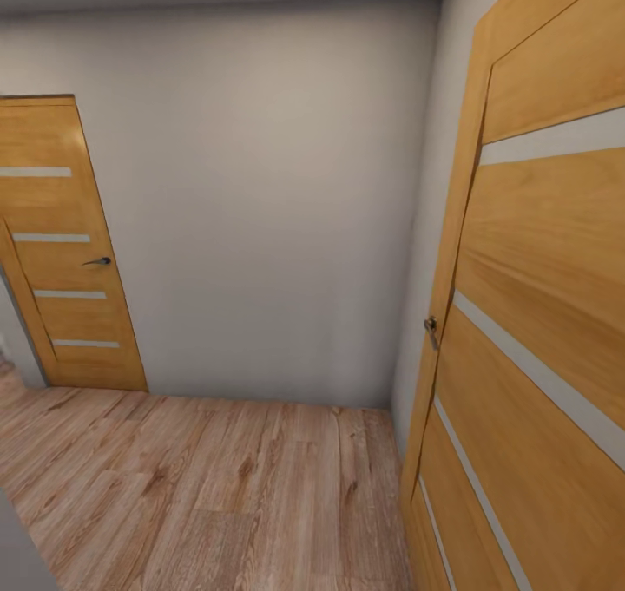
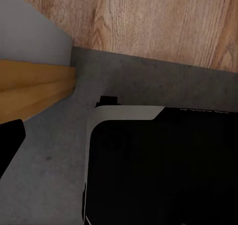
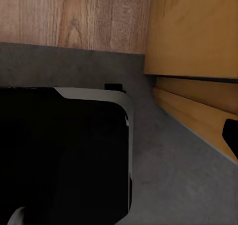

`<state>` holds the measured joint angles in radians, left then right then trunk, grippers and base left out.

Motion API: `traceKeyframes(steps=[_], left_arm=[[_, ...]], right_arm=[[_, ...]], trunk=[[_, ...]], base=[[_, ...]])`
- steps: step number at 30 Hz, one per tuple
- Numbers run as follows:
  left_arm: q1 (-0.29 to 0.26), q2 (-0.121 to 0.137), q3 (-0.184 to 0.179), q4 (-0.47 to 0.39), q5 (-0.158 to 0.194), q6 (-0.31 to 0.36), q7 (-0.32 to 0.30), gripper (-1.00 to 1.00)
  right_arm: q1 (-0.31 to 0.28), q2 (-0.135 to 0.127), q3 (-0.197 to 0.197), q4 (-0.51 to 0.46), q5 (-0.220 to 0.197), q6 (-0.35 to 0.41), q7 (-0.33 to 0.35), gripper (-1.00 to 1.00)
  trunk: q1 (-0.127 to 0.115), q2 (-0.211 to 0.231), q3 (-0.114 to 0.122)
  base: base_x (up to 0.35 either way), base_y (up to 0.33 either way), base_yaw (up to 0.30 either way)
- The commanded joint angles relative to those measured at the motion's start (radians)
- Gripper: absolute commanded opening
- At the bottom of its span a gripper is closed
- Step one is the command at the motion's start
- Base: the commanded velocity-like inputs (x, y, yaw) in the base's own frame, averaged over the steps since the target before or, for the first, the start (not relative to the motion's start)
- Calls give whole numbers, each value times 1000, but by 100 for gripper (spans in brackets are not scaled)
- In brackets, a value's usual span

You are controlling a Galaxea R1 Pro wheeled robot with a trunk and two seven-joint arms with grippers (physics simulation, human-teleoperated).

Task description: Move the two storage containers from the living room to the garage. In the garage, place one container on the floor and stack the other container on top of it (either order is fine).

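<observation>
- Transit stage by the look of it: no orange-red storage containers anywhere in these views, so no telling where they sit or how far along the carrying is.
- Nearest, under both wrist cameras: black robot base [image 2: 163,170] with a pale rounded rim, standing on dark grey concrete floor [image 2: 44,185], right at the seam where the light wood-plank floor [image 2: 163,22] begins.
- Jaws of the left and right arms: cannot tell whether wide, narrow or holding anything; just dark slivers at the picture edges.
- Close on the right: open wooden door [image 1: 538,331] with pale stripes and a small metal handle [image 1: 430,331], its lower edge [image 3: 198,111] just beside the base in the right wrist view.
- On the left side of the base: wooden frame piece [image 2: 29,86] against a grey wall, also near.
- Best handling, as a judgement: slow driving, base centred between door edge and frame, turning only once past the threshold.
- Ahead: open plank floor [image 1: 200,487], fair room for turning.
- Farthest: plain grey wall [image 1: 260,192] closing the passage, and a second striped door [image 1: 61,252], shut, at the far left.
</observation>
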<state>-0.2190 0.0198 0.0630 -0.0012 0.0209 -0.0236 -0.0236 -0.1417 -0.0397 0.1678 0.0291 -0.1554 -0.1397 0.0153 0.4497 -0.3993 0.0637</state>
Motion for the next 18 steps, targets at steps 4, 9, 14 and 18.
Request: traceKeyframes(steps=[4, 9, 14, 18], left_arm=[[0, 0, 6, 1, 2, -2, -2, 100], [0, 0, 6, 1, 2, -2, -2, 100], [0, 0, 6, 1, 3, -1, -2, 100], [0, 0, 6, 1, 4, -1, -2, 100]], right_arm=[[-1, 1, 9, 3, -10, -7, 2, 100], [-1, 0, 9, 3, -10, -7, 2, 100], [-1, -1, 9, 3, -10, -8, 2, 100], [-1, -1, 9, 3, -10, -7, 2, 100]], trunk=[[0, -1, 0], [0, -1, 0], [0, -1, 0], [0, -1, 0]], base=[[0, 0, 0], [0, 0, 0], [93, 0, 0], [275, 0, 0]])
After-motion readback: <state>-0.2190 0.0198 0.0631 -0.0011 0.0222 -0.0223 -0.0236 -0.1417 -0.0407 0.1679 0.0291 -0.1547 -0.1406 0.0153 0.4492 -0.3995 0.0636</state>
